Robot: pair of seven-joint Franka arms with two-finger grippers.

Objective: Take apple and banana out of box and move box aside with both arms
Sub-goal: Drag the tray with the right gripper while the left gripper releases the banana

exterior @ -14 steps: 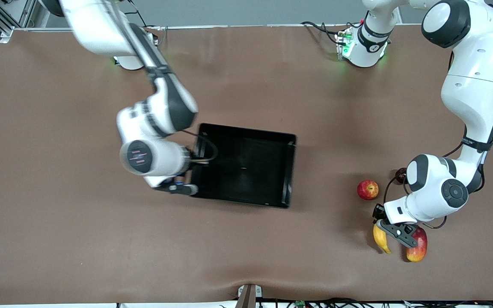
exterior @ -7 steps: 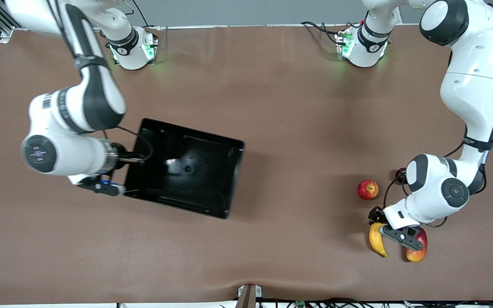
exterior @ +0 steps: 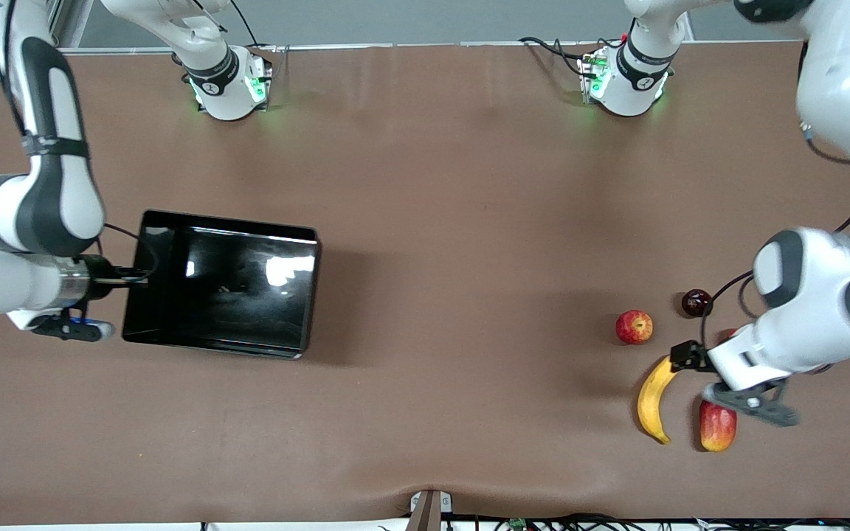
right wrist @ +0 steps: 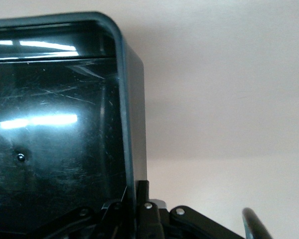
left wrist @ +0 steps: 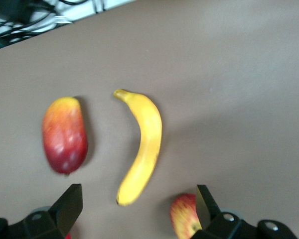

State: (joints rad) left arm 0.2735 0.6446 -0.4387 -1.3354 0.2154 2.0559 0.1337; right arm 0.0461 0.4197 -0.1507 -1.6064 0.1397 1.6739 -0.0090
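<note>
The right gripper (right wrist: 139, 209) is gripping the empty black box (exterior: 222, 284) by its wall at the right arm's end; the left gripper (left wrist: 134, 211) is hovering wide open above the banana (exterior: 654, 402), beside the apple (exterior: 634, 327). Next, probably, letting the box go.

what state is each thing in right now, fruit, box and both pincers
box: empty, wall gripped by the right pincer
right pincer: shut on the box
left pincer: open, over the fruit, holding nothing
banana: lying on the table
apple: on the table
mango: lying beside the banana

Yellow banana (exterior: 652, 402); red-yellow apple (exterior: 634, 327); glossy black box (exterior: 222, 284).
</note>
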